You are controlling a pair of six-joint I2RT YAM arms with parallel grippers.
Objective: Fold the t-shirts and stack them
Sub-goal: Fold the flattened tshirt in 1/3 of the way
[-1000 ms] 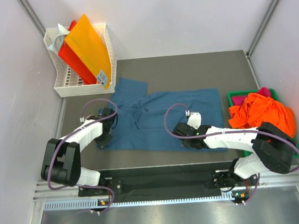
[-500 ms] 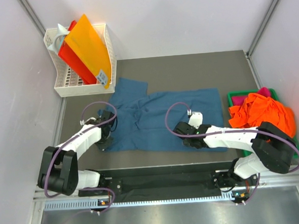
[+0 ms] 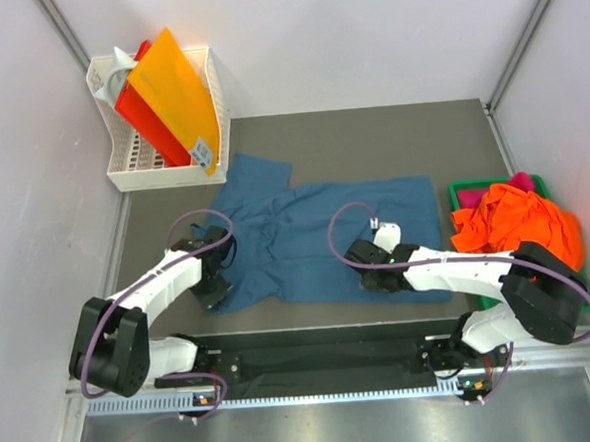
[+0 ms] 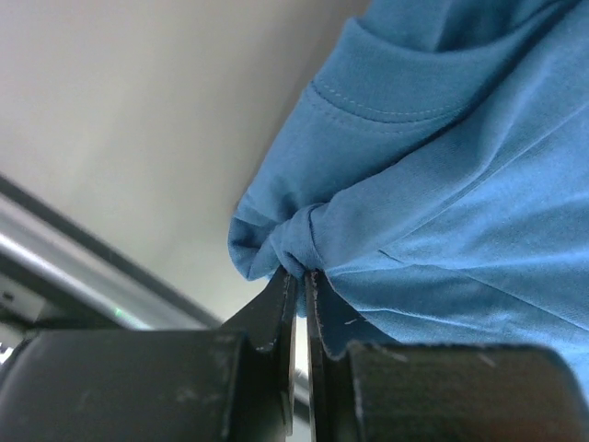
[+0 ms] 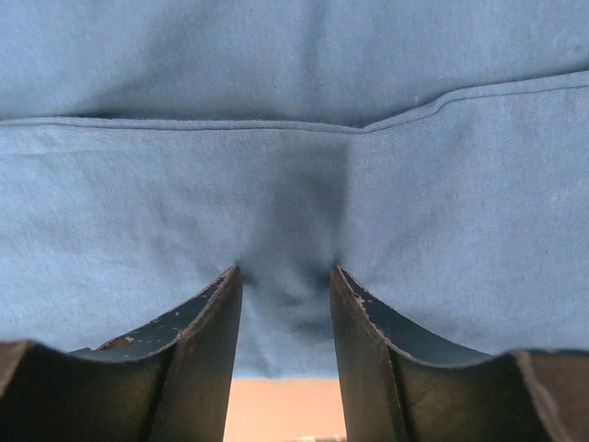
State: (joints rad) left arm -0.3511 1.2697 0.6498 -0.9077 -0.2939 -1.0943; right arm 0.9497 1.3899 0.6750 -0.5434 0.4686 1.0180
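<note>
At 7 o'clock, left gripper (image 4: 296, 276): pinching teal t-shirt (image 3: 296, 231) corner.
Right gripper (image 5: 285, 285): jaws apart, pressing hem at 5 o'clock.
T-shirt: limp, light; grip edges.

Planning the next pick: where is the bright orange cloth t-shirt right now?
Top view: the bright orange cloth t-shirt lies bunched in the green plastic tray at the right edge of the table, beside the spread dark teal-blue t-shirt.

My dark teal-blue cloth t-shirt (image 3: 322, 244) lies spread, rumpled, on the table (image 3: 370, 136); on my right, a bright orange t-shirt (image 3: 516, 226) is heaped over a magenta-pink t-shirt (image 3: 521, 180).
</note>
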